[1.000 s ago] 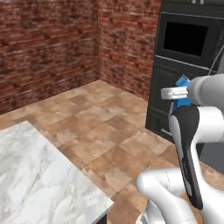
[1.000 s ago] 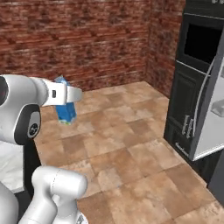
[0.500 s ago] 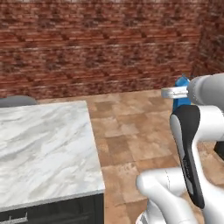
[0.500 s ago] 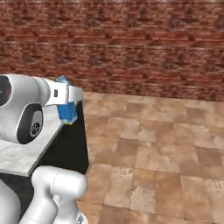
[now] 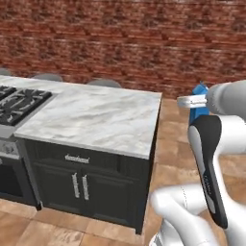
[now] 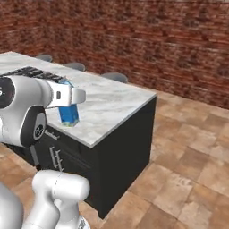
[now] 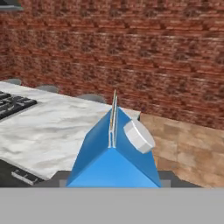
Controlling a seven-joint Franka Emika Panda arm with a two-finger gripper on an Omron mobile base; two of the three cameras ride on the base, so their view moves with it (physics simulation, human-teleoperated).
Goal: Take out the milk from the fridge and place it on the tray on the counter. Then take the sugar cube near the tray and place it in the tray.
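- Blue and gable-topped, one milk (image 7: 113, 157) carton fills the space straight ahead of the gripper (image 6: 71, 105), its ridge seam pointing away from the hand and one round white cap on the slope to one side of that seam.
- In the right base view the carton (image 6: 69, 112) hangs upright just under the white hand, clear of any surface; the gripper is pinching the milk, with the finger tips themselves hidden behind the carton and the hand.
- In the left base view a sliver of the carton (image 5: 197, 108) shows behind the forearm, beside the hand.
- Beyond and below the carton lies one counter (image 5: 96, 117), white marble with grey veins over dark cabinets bearing three pale handles.
- Farther along the counter from the gripper sits one black stove top (image 5: 17, 103) with grates.
- Three grey rounded stool tops (image 5: 103, 83) peek above the counter's far edge.
- Red brick wall (image 7: 131, 48) closes the background; tan floor tiles (image 6: 188, 165) spread beside the counter's end.
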